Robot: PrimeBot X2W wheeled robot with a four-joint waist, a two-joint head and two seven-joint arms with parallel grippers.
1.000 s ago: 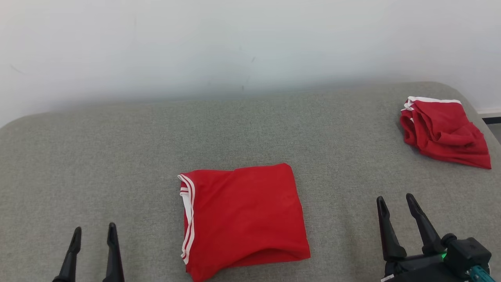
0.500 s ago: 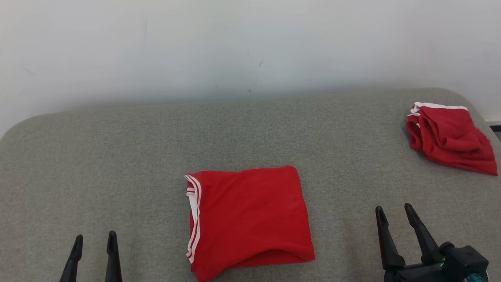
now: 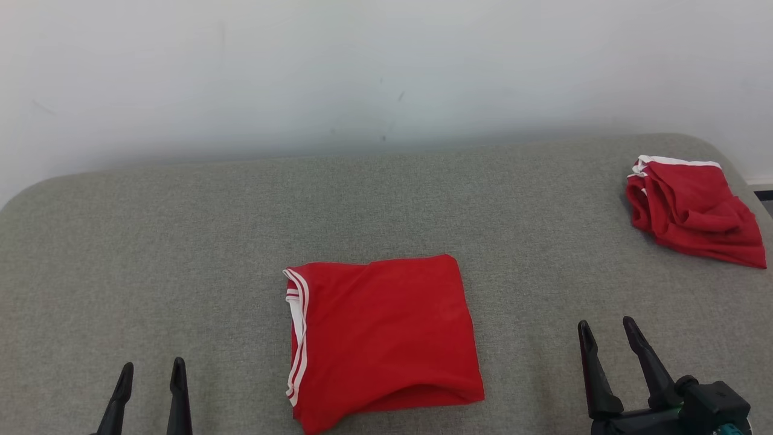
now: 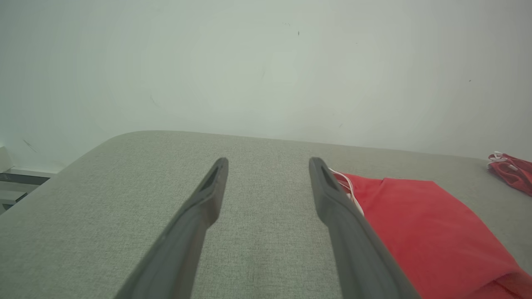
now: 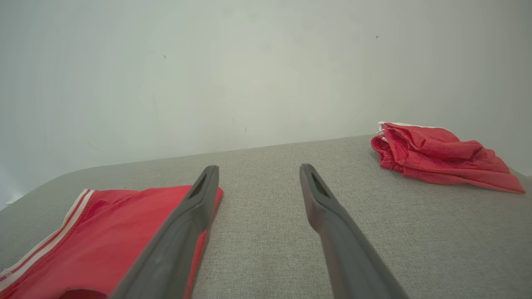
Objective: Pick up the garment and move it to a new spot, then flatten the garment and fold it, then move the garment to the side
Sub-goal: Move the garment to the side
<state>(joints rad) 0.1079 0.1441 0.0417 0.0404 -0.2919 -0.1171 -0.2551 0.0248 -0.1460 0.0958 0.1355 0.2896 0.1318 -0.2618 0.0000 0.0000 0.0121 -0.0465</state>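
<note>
The garment lies folded into a red rectangle on the grey padded surface, its white striped trim along the left edge. No lettering shows on it. My left gripper hovers open at the lower left, well clear of the fold. My right gripper stands open at the lower right, also apart from it. In the left wrist view the open left gripper has the garment just to the right of its fingers. In the right wrist view the garment lies left of the open right gripper.
A bunched plain red garment with a white edge band sits at the far right of the surface, also seen as the bunched red garment from the right wrist. A pale wall rises behind. The surface curves off at both far corners.
The whole head picture has shifted a little, so the camera moved. The folded garment lies as before. Both grippers stay open and sit slightly lower in view.
</note>
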